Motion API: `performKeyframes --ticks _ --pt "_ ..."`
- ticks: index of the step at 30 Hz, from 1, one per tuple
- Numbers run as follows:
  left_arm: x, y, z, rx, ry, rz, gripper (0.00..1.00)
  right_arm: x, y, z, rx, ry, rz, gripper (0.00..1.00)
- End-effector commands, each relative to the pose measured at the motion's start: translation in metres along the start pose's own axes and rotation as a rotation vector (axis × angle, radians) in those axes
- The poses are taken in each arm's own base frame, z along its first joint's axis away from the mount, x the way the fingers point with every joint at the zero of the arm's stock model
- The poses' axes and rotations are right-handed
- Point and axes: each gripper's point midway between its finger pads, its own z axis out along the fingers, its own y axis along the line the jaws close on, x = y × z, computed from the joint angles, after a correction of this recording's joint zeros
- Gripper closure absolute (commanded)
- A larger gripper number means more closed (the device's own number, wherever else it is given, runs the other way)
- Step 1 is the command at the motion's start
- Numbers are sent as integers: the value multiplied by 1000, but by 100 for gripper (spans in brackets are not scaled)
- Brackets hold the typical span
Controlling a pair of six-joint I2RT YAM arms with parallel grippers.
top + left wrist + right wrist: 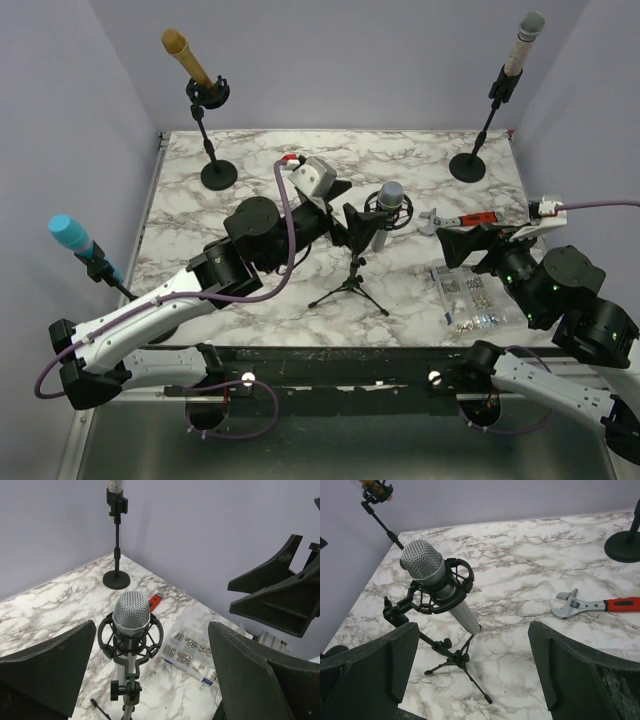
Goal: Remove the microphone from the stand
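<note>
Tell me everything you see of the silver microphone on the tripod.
The microphone has a rounded silver mesh head and a smooth grey body. It sits tilted, head up, seated in a black ring-shaped shock mount atop a small black tripod stand on the marble table. Only the mount touches it.

Four microphones are showing: one gold-headed microphone [176,42], one grey-headed microphone [530,25], one blue-headed microphone [68,232] and one silver mesh-headed microphone [390,195]. Four black stands are showing: a rear-left round-based stand [219,175], a rear-right round-based stand [467,166], one tripod stand [352,282] and one partly hidden stand [100,265]. One red-handled adjustable wrench [460,220] and one clear plastic screw box [466,297] are accompanying them.
</note>
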Motion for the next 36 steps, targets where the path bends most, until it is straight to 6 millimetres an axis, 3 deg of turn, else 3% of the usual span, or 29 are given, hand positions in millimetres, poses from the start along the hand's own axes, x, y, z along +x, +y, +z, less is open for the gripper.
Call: performKeyframes --ticks 1,6,13,25,36 --pt "14 5 23 -34 110 64 1 -6 -10 -10 25 -13 0 0" --pt "14 3 54 -43 164 84 1 -7 -16 -16 38 -3 1 0" --pt "38 10 81 -89 225 48 3 -12 -23 -25 44 -18 0 0" --pt "60 31 94 -191 265 42 13 -8 -27 -28 48 -11 -7 0" --pt "69 39 99 -226 284 33 41 -6 -31 -31 55 -9 -8 0"
